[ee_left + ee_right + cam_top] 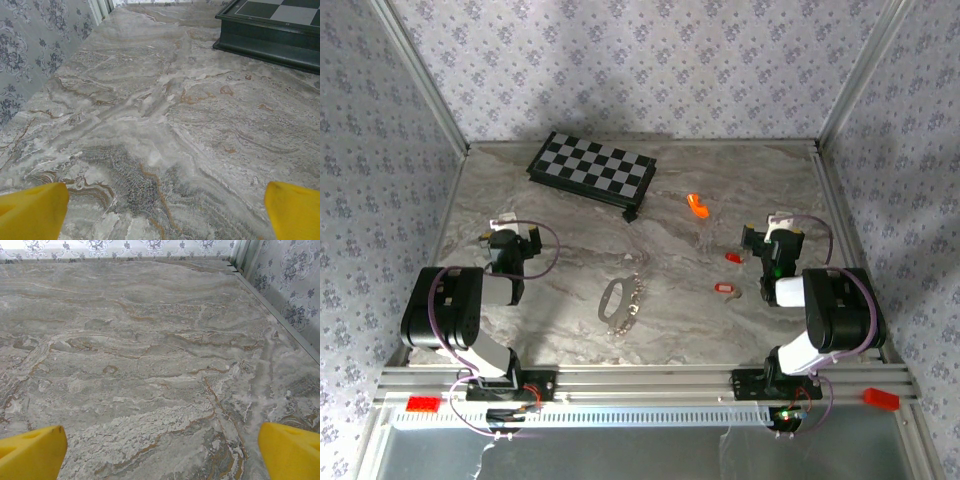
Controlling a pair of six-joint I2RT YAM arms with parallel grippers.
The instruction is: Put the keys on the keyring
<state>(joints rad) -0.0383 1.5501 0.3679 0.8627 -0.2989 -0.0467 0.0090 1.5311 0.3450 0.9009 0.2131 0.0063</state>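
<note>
Left gripper (510, 236), right gripper (772, 242) both empty, jaws wide. Keyring (614, 299) lies centre of table (670, 335), toward near edge; red keys (725, 289) sit right of it, beside right gripper. Risk: tiny flat keys skid from pinch, ring slides unpinned.

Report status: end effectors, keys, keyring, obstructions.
Left end effector open, empty; right end effector open, empty. Short key and long key loose on table near right end effector; keyring mid-table, unthreaded. Nothing between them; chequered board, orange piece farther back.

Keyring (617, 300) on table (670, 335) ctr; 2 keys (725, 289) apart, to its right.
</note>
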